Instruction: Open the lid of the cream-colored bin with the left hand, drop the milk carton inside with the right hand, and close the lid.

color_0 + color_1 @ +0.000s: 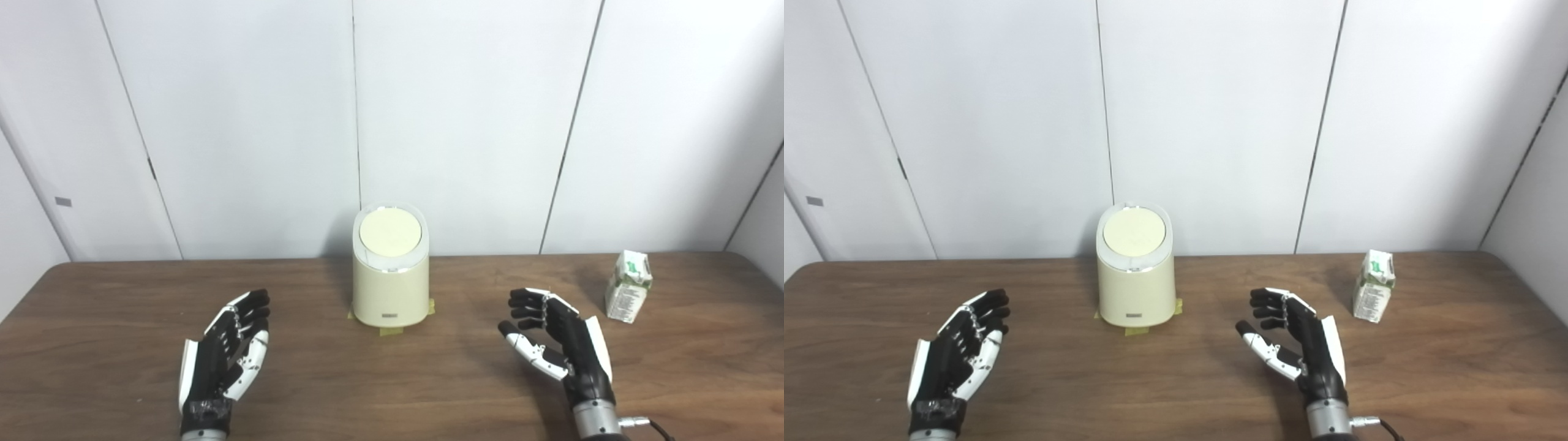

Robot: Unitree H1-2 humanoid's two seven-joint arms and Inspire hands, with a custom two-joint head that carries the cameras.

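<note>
The cream-colored bin (390, 288) stands upright at the middle back of the wooden table, with its round lid (390, 233) down. A small white and green milk carton (628, 286) stands upright to the right, near the back edge. My left hand (228, 352) rests low at the front left, open, fingers close together and pointing toward the bin, well apart from it. At the front right, my right hand (560, 343) is open too, palm turned inward with fingers slightly curled, holding nothing. It sits left of and nearer than the carton.
The brown wooden table (392, 392) runs across the whole view. White wall panels (465, 122) rise right behind its back edge. Yellow tape tabs (392, 331) show at the bin's base. A cable leaves the right wrist (658, 425).
</note>
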